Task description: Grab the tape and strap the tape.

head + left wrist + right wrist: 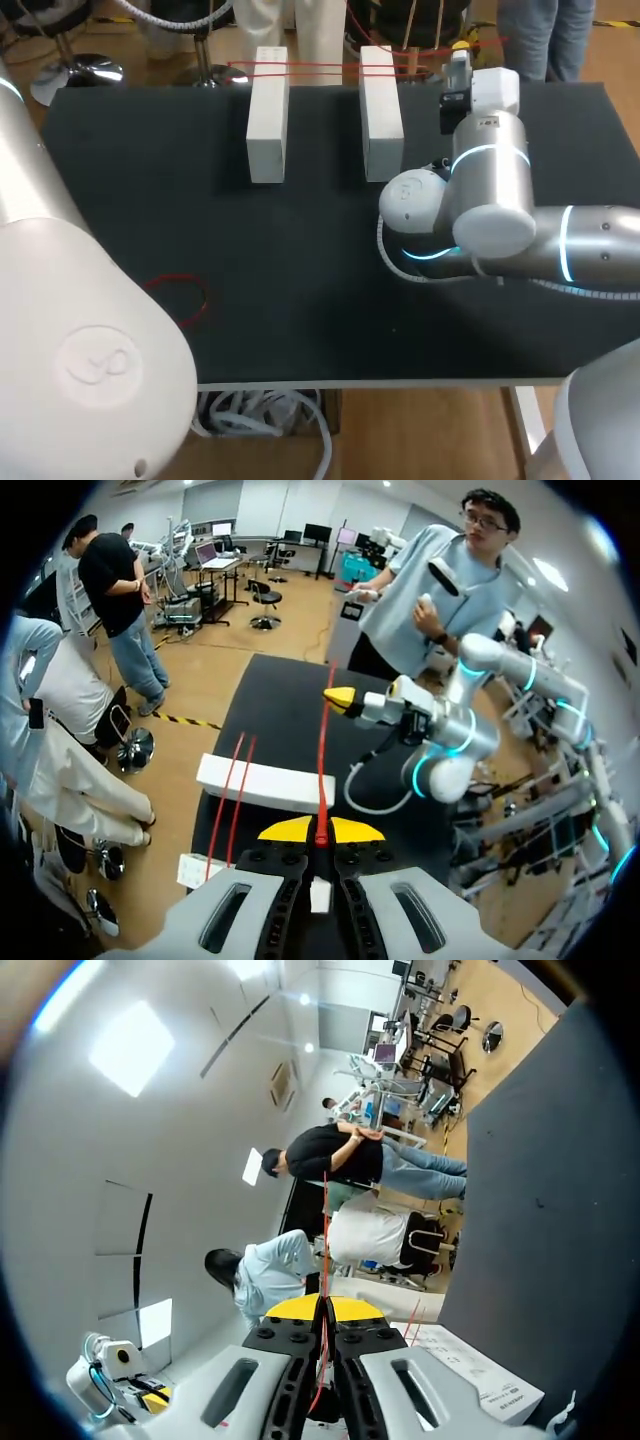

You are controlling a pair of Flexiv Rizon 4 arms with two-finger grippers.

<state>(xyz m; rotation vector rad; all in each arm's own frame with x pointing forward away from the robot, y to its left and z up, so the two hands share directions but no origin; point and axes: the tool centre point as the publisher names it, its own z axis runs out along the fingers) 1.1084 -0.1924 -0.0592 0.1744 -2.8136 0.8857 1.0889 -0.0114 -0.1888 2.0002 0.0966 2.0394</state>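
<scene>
A thin red tape runs in strands across the far ends of two white blocks. My right gripper is at the table's far edge, right of the blocks. In its own view it is shut on the red tape, which runs straight ahead. My left gripper is also shut on the tape, which stretches over a white block to the right gripper. The left gripper does not show in the head view.
A loose loop of red tape lies on the black table near the front left. My left arm's large white body fills the front left corner. The right arm's elbow hangs over the table's right half.
</scene>
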